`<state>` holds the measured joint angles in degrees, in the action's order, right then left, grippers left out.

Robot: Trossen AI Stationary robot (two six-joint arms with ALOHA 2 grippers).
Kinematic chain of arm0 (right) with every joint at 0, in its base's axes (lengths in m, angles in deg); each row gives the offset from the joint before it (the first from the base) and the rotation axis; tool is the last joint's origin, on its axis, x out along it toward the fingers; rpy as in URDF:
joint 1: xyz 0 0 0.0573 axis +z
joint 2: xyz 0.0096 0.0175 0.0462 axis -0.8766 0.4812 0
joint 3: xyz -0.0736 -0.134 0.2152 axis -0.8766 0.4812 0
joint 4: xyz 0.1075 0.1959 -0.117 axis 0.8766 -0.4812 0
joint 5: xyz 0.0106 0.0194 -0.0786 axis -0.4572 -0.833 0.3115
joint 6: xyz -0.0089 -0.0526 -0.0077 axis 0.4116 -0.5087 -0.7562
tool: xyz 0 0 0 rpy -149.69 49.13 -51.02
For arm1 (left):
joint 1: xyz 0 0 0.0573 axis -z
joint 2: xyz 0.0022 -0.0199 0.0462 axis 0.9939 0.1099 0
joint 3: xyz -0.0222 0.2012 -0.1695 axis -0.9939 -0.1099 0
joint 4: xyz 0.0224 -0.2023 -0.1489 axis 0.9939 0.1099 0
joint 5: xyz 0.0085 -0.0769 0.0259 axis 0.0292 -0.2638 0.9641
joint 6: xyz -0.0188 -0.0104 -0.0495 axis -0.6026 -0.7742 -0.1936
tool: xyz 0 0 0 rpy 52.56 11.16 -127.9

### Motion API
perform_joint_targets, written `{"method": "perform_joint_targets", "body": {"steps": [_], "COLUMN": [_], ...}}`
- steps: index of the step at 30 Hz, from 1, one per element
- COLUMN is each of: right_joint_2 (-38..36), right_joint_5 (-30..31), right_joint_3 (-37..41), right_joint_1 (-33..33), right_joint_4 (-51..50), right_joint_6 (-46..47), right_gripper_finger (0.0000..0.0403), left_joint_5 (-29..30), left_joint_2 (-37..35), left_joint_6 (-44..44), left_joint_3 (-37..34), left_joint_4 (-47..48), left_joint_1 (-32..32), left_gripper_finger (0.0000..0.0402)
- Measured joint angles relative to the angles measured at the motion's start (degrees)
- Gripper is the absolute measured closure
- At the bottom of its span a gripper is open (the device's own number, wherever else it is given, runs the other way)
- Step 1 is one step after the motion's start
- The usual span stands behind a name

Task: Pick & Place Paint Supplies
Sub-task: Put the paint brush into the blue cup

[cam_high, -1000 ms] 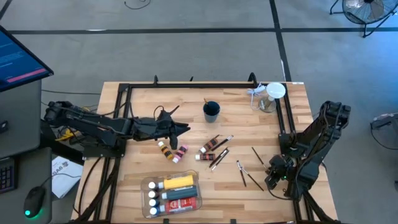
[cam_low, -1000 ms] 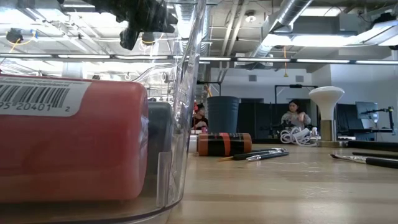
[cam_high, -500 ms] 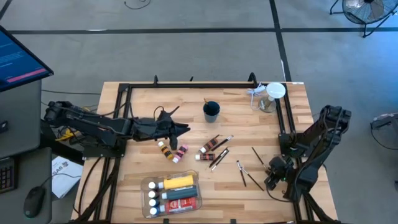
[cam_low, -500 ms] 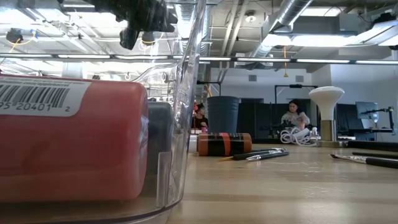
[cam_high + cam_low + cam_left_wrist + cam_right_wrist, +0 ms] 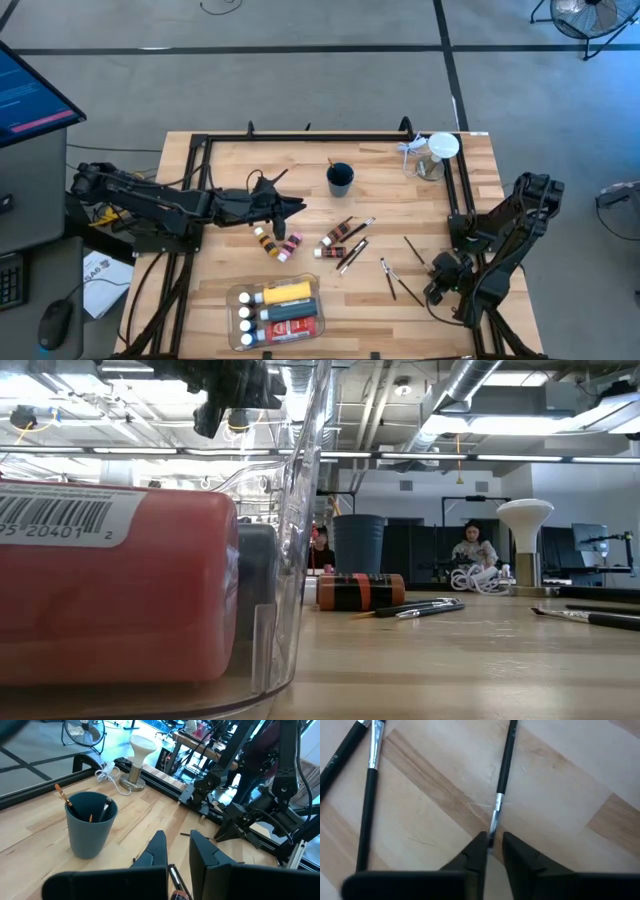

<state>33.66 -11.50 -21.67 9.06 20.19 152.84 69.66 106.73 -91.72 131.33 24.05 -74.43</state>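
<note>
My right gripper (image 5: 435, 291) is low over the table's right part, beside thin dark brushes (image 5: 403, 288). In the right wrist view its fingers (image 5: 493, 845) stand a narrow gap apart, with the silver-ferruled end (image 5: 492, 832) of one brush (image 5: 503, 770) between them; the brush lies flat on the wood. My left gripper (image 5: 297, 208) hovers over small paint tubes (image 5: 272, 241), narrowly open (image 5: 177, 845) and holding nothing. More tubes (image 5: 337, 238) lie mid-table. A clear container (image 5: 277, 310) holds the yellow bottle (image 5: 288, 292), a red tube (image 5: 110, 590) and white-capped bottles. My right gripper comes down on the brush's ferruled end (image 5: 492, 832) from above, with the brush running away along the line of the fingers. The gap is wider than the brush, and I cannot tell whether either finger touches it.
A blue cup (image 5: 340, 180) with brushes in it stands at the middle far side. A small white lamp with a metal base (image 5: 441, 150) and a white cord sit at the far right corner. A black frame rail (image 5: 300, 137) borders the table. Two more brushes (image 5: 367, 800) lie nearby.
My right arm has eased a little toward the table's near edge, its gripper shifting slightly with it. The brushes and tubes lie where they were.
</note>
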Motion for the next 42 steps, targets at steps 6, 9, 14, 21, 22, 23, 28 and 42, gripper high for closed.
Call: {"method": "perform_joint_targets", "body": {"steps": [6, 9, 14, 21, 22, 23, 28, 42], "right_joint_2": [0.00, 0.05, -0.49, -5.21, -6.09, -7.11, -12.13, -24.12], "right_joint_5": [-0.17, -0.43, -3.67, -3.51, -3.51, -3.26, -4.00, -5.37], "right_joint_3": [0.00, -0.28, -3.20, -7.34, -7.85, -8.33, -9.90, -16.14], "right_joint_1": [0.00, 0.00, 0.01, -1.04, -1.27, -1.76, -5.42, -25.03], "right_joint_4": [0.41, 0.13, -3.92, -14.16, -15.53, -16.76, -19.69, -26.41], "right_joint_6": [0.20, 0.20, 0.63, -0.53, -0.73, -1.17, -5.04, -28.55], "right_gripper_finger": [0.0394, 0.0398, 0.0402, 0.0402, 0.0403, 0.0403, 0.0403, 0.0403], "left_joint_5": [0.00, 0.00, 0.00, -0.42, -0.45, -0.46, -1.07, -7.08], "left_joint_2": [0.00, 0.00, 0.00, 0.00, 0.00, 0.00, 0.00, 0.00], "left_joint_6": [0.00, 0.00, -0.02, -0.42, -0.51, -0.73, -3.39, -17.20], "left_joint_3": [0.00, 0.00, 0.00, 0.00, 0.00, 0.00, 0.00, 0.00], "left_joint_4": [-0.37, -0.37, -0.51, -0.88, -0.92, -0.94, -0.92, -1.75], "left_joint_1": [0.10, 0.20, 0.20, 1.17, 1.51, 1.89, 3.58, 7.54], "left_gripper_finger": [0.0402, 0.0402, 0.0402, 0.0402, 0.0402, 0.0402, 0.0402, 0.0402]}}
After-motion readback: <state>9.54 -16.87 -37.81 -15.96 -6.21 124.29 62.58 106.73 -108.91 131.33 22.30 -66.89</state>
